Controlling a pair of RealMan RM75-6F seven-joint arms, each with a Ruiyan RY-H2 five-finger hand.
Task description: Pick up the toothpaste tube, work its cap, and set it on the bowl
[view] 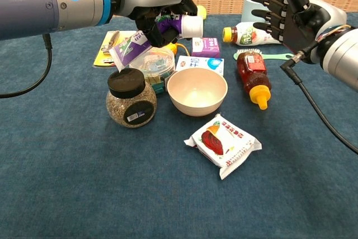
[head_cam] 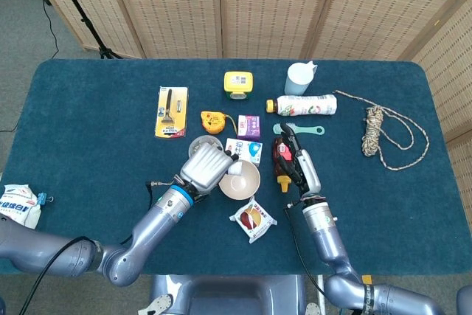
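Observation:
My left hand (view: 158,16) grips a purple and white toothpaste tube (view: 133,47) above the clutter left of the bowl. The tube's white cap (view: 193,26) points right and its flat tail hangs down to the left. In the head view the left hand (head_cam: 206,167) hides most of the tube, with only the cap (head_cam: 234,170) showing at the bowl's left rim. The cream bowl (view: 197,90) (head_cam: 243,181) is empty. My right hand (view: 286,12) (head_cam: 300,168) hovers right of the bowl, fingers spread, holding nothing.
Around the bowl stand a black-lidded jar (view: 130,98), a clear tub (view: 152,62), a small carton (view: 200,64), a red sauce bottle (view: 253,78) and a snack packet (view: 222,144). Further back lie a razor pack (head_cam: 171,111), a drink bottle (head_cam: 306,106) and a rope (head_cam: 391,113).

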